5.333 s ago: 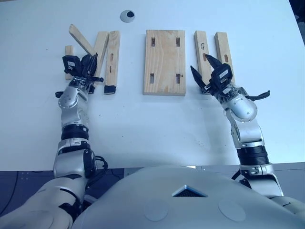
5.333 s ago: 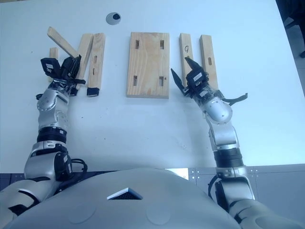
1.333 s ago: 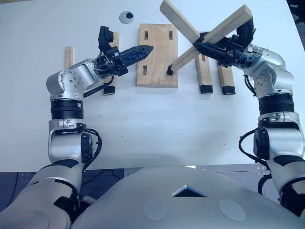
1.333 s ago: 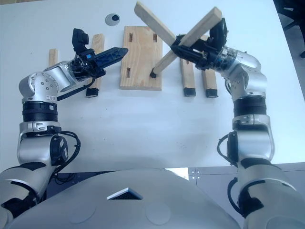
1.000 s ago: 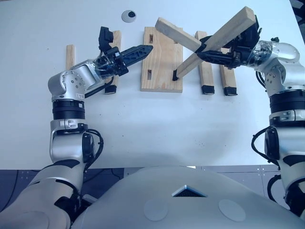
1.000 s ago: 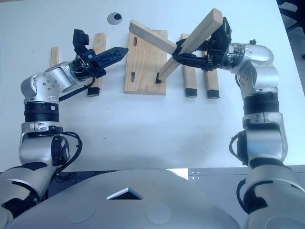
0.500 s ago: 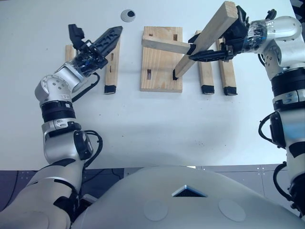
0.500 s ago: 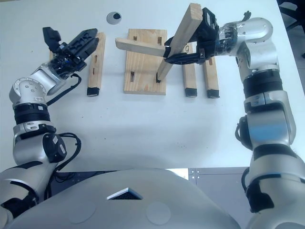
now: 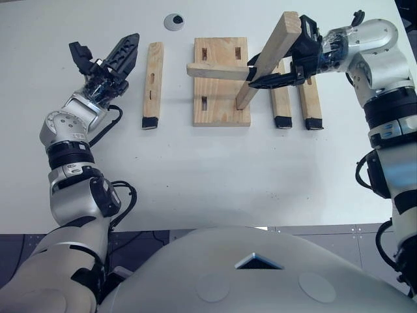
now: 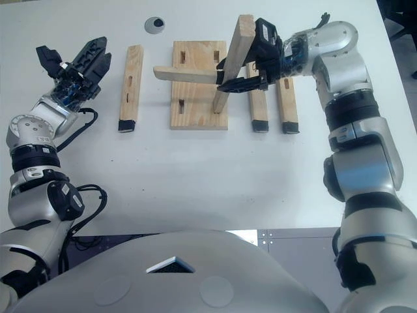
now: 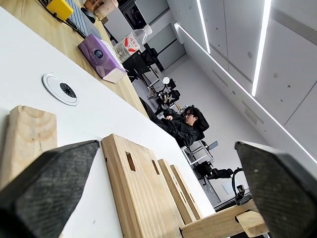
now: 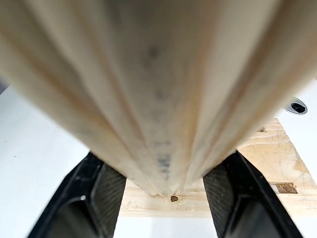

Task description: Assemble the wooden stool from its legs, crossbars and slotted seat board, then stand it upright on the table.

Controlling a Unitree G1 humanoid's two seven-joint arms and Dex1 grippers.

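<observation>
Right end effector (image 9: pixel 266 70) is pinching a leg (image 9: pixel 280 40) mid-length, with a crossbar (image 9: pixel 218 70) stuck into it and jutting out towards the table's left edge. The leg is tilted, lower end over the seat board (image 9: pixel 221 107); can't tell if it touches. The board lies flat on the table (image 9: pixel 208 169) near the middle of the far edge. One leg (image 9: pixel 152 81) lies flat left of it, two more (image 9: pixel 281 107) (image 9: pixel 311 101) to the right. Left end effector (image 9: pixel 126 47) is spread wide, holding nothing, above the far-left corner.

held leg (image 12: pixel 158 89) blurred close up (upper end cut off), far ends of two lying legs behind right gripper (image 9: pixel 259 72)
</observation>
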